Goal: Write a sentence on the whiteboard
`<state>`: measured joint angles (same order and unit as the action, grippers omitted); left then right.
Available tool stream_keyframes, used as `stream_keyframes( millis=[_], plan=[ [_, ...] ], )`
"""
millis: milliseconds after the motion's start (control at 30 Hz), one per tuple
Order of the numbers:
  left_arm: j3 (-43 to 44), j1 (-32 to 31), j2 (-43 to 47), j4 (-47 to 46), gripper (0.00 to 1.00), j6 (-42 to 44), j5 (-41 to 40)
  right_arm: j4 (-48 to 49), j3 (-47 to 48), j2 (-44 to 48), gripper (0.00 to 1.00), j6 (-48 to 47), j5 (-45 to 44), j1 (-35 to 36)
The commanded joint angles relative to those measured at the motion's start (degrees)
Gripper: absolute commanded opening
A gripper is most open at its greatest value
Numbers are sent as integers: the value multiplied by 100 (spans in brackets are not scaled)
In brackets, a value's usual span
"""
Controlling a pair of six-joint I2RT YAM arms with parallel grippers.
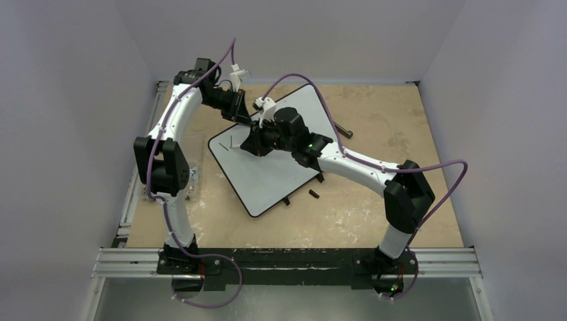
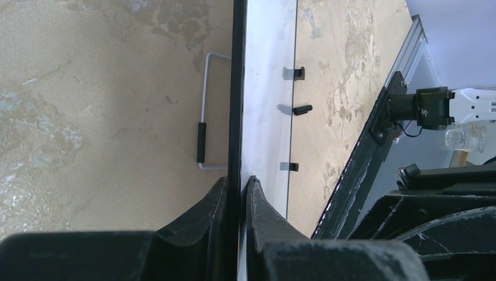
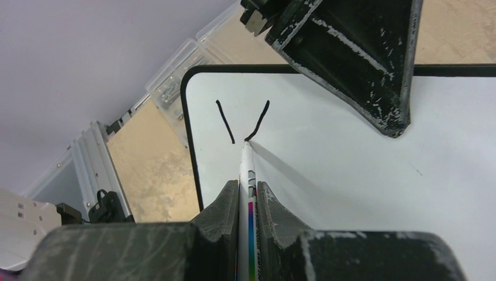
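The whiteboard (image 1: 267, 180) lies slanted on the table, its near-left corner in the right wrist view (image 3: 351, 175). The sentence is only two short black strokes in a V (image 3: 225, 122), near the board's left corner (image 1: 231, 142). My right gripper (image 3: 248, 186) is shut on a white marker (image 3: 248, 170) whose tip touches the lower end of the right stroke. My left gripper (image 2: 238, 181) is shut on the whiteboard's black frame (image 2: 237, 88) at its far edge. One left finger (image 3: 362, 58) shows at the top of the right wrist view.
A small black cap (image 1: 313, 194) lies on the table by the board's near-right edge. A black tool (image 1: 343, 130) lies off the right corner. A clear plastic box (image 1: 192, 175) sits at the table's left edge. A wire handle (image 2: 203, 117) shows beside the board's frame.
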<state>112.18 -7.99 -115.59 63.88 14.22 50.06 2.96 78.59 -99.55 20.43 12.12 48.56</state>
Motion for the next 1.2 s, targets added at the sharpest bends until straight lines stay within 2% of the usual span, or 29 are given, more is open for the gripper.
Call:
stream_keyframes(
  millis=[0, 333, 633, 1167],
  plan=[
    [56, -45, 272, 8, 0, 334, -894, 62, -76, 106, 0, 15, 89, 65],
    [22, -54, 313, 5, 0, 341, -919, 15, -17, 39, 0, 1, 135, 109],
    [-21, -54, 355, -5, 0, 338, -946, -132, -122, 144, 0, -76, -215, 108],
    [-43, -54, 399, -7, 0, 349, -989, -234, -773, 534, 0, -119, -228, 107]
  ],
)
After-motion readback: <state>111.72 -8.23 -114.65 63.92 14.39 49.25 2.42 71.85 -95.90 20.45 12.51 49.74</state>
